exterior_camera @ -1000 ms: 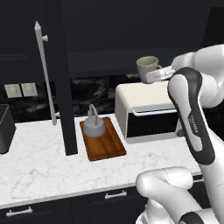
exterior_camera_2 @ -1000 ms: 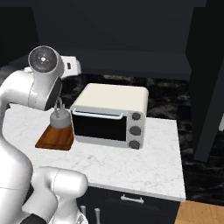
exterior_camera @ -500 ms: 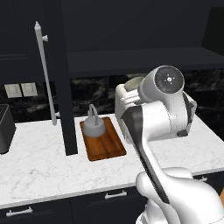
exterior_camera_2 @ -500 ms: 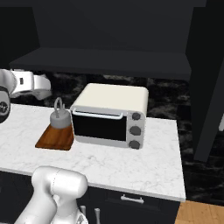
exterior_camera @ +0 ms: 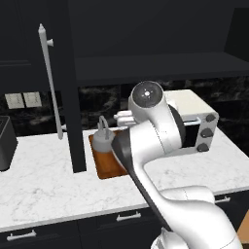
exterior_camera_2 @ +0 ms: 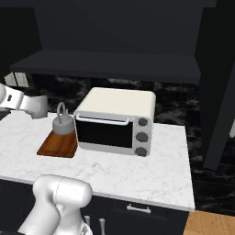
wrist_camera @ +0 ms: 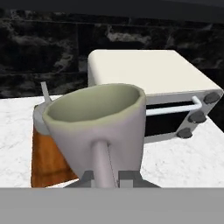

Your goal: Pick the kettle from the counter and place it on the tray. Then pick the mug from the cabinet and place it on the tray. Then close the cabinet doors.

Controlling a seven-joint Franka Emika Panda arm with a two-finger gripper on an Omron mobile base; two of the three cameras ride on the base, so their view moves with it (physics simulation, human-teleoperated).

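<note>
The mug was held in the pincer, its loop handle pinched between the two dark fingertips, which were pressed together on it. The mug was carried upright with its open mouth tilted slightly away, close in front of the hand camera and clear of any surface.

Just beyond and below the mug, on the far side from the pincer, the kettle was seen standing on the wooden tray; in the hand view only a sliver of the kettle and its thin wire handle showed past the mug's rim. The tray lay flat on the marble table, under and ahead of the pincer. In the right base view the kettle sat at the back of the tray, with the wrist of the arm reaching in just beside it.

Farther out from the pincer, next to the tray, a cream toaster oven was placed on the table, its door handle and three knobs facing forward. Above everything the dark cabinet shelf was visible, and one black cabinet door with a long silver bar handle was swung open, hanging in front of the table to the side of the tray opposite the oven.
</note>
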